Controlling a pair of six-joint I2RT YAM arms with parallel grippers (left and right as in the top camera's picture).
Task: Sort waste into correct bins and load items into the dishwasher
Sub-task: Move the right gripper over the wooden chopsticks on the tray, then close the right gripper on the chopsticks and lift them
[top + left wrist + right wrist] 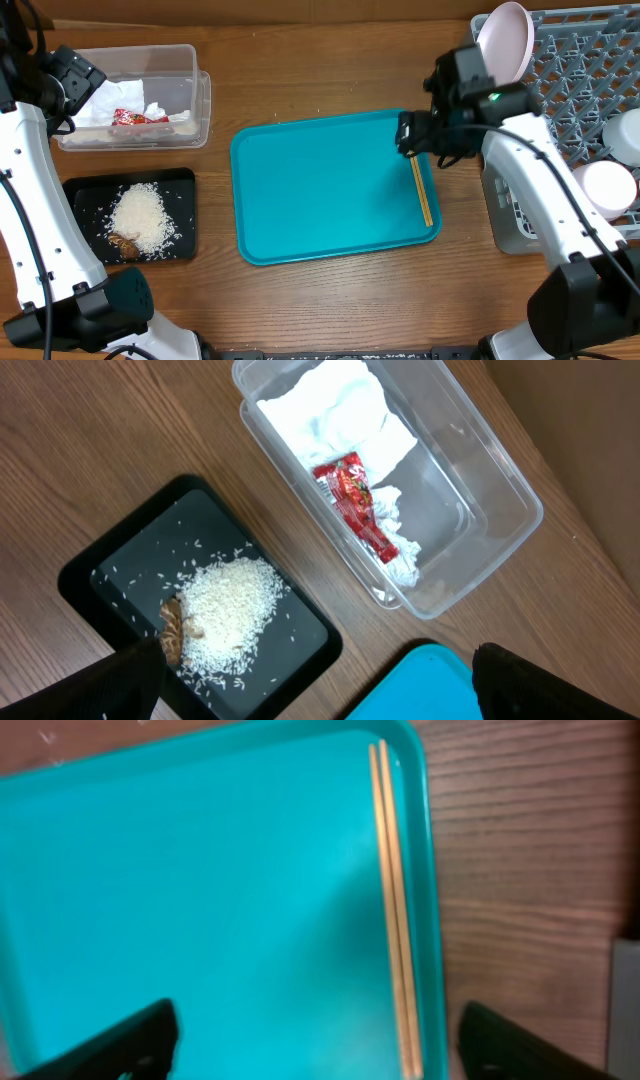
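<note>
Along the teal tray's point(300, 200) right rim, the chopsticks point(393, 900) lie thin, light, stiff, likely to roll; the right end effector point(320, 1045), open and empty above them, should pinch both mid-length.

Brown wood-grain tbl point(350, 300), plank seams visible, soft even light.

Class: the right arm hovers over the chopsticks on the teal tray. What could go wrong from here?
1. The chopsticks lie flat against the raised rim of the teal tray, so the open right gripper may hit the rim or grab only one stick.
2. They are thin and could slip through the open lattice of the dish rack.
</note>
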